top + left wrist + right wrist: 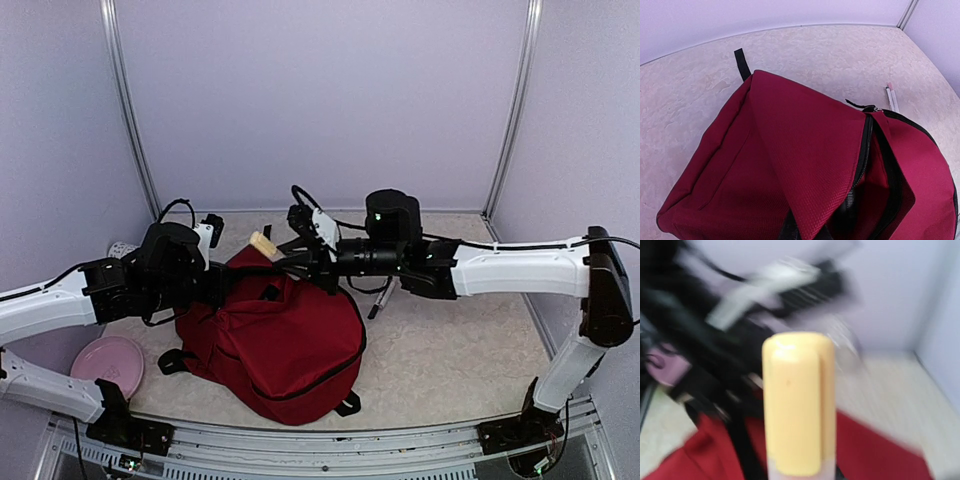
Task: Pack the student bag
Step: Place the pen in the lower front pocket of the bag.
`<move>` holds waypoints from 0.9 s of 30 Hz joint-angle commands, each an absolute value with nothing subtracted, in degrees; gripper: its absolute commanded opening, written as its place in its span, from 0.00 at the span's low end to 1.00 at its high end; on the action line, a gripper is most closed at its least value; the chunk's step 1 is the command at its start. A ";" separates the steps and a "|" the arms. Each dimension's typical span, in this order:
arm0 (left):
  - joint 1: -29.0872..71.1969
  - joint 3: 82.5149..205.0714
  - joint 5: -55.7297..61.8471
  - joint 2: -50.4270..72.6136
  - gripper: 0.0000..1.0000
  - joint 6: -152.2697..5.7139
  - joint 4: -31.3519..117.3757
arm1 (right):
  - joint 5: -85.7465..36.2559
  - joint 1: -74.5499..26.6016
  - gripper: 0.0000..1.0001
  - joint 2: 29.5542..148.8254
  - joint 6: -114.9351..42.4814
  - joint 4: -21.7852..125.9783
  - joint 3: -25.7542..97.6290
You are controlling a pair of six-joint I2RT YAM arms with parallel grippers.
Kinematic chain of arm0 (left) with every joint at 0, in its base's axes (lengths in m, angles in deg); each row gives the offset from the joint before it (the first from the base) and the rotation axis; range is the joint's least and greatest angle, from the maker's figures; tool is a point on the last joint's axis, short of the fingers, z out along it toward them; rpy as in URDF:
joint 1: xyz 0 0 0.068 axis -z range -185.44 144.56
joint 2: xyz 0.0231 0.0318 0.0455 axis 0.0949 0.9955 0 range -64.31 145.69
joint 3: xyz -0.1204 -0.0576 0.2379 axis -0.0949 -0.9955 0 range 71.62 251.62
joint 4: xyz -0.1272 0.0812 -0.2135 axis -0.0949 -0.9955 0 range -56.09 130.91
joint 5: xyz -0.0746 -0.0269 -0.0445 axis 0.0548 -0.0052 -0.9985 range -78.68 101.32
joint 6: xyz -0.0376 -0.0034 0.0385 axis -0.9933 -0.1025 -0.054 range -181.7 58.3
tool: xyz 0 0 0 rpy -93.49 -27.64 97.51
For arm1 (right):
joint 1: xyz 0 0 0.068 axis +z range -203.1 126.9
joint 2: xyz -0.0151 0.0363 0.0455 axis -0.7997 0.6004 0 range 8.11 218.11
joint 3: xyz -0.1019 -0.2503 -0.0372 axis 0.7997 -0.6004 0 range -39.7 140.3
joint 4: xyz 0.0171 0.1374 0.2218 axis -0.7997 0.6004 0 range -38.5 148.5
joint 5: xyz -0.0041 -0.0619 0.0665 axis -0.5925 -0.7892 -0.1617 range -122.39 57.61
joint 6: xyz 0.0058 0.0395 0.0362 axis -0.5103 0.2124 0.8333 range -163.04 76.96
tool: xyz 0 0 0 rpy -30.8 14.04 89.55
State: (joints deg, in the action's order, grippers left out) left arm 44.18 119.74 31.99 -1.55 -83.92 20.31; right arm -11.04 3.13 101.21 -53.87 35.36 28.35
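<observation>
Yellow-capped marker (797, 400) fills the right wrist view, standing upright and close to the lens, with everything behind it blurred. From above, the right gripper (287, 256) is clamped on the marker (263, 243), whose cap points left. It hangs over the far upper edge of the bag (275, 340), just above the fabric and apart from it.

The bag lies slumped in the middle of the table (450, 350), between the two arms. The left gripper (222, 282) sits at the bag's upper left corner. In the left wrist view a red flap of the bag (790, 150) rises and narrows to the bottom edge between two dark shapes, so the jaws look pinched shut on that fold. Right of the flap the black zipper (867, 150) gapes over a dark interior.

Two pens (891, 95) lie on the table beyond the bag. A pink plate (107, 362) rests near the left arm's base, well apart from the bag.
</observation>
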 commanded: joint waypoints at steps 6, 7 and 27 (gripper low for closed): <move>41.07 117.16 25.44 -6.09 0.00 -83.06 27.56 | -0.16 4.11 0.00 120.30 -84.03 24.66 38.36; 40.59 117.15 24.91 -6.27 0.00 -83.06 27.58 | -1.23 4.03 0.00 121.49 -86.11 26.32 39.05; 40.45 118.38 23.64 -6.27 0.00 -81.47 26.94 | -23.86 3.52 0.60 124.98 -77.99 42.26 49.53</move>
